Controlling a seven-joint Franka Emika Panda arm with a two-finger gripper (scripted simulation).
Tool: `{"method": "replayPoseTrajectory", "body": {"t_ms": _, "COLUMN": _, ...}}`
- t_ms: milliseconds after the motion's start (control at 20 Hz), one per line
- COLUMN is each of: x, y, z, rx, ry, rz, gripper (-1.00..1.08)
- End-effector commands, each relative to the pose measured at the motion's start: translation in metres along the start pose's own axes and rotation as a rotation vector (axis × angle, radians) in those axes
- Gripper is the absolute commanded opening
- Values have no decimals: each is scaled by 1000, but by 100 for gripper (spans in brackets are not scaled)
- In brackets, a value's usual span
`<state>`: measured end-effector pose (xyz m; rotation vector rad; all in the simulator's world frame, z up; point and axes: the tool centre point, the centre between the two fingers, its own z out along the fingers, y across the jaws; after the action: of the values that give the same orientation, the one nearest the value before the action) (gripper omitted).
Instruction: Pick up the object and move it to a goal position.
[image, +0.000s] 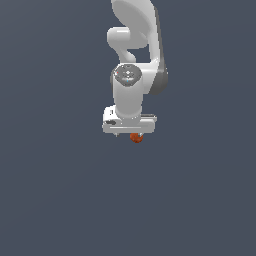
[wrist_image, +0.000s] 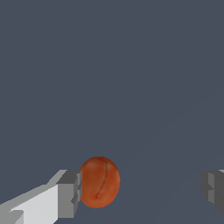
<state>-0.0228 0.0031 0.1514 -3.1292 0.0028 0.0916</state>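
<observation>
**Claw down over the ball, grip not yet made**

Between the fingers (wrist_image: 70, 194) sits the ball (wrist_image: 99, 182), and it's well off centre! From the wrist view the orange-red ball rests right against one pad, touching or as good as touching, while the other pad stands well apart across a broad gap. So the claw (wrist_image: 142, 190) is wide, nothing held.

Over to the exterior view: the arm (image: 131, 95) points straight down, and the ball (image: 136, 138) peeks out just beneath the claw (image: 129, 134), toward the exterior view's right side of the hand. Whether it lies on the grey desk (image: 60, 200) or a shade above it, I cannot tell; the surface is flat and featureless.

My read: this is the grasp step, with the lift and carry all to come. Next call is a squeeze, and since the ball is round and hugging one finger, the far finger must sweep in cleanly or the ball could roll out. No goal marker shows in either view.

Containers? None anywhere, so nothing to report inside one.
</observation>
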Motion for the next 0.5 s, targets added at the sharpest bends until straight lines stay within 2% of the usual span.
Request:
{"method": "replayPoseTrajectory", "body": {"t_ms": 0, "x": 0, "y": 0, "z": 0, "rx": 0, "ry": 0, "rz": 0, "gripper": 100}}
{"method": "replayPoseTrajectory", "body": {"t_ms": 450, "x": -5, "y": -1, "z": 6, "rx": 29, "ry": -20, "rz": 42, "gripper": 100}}
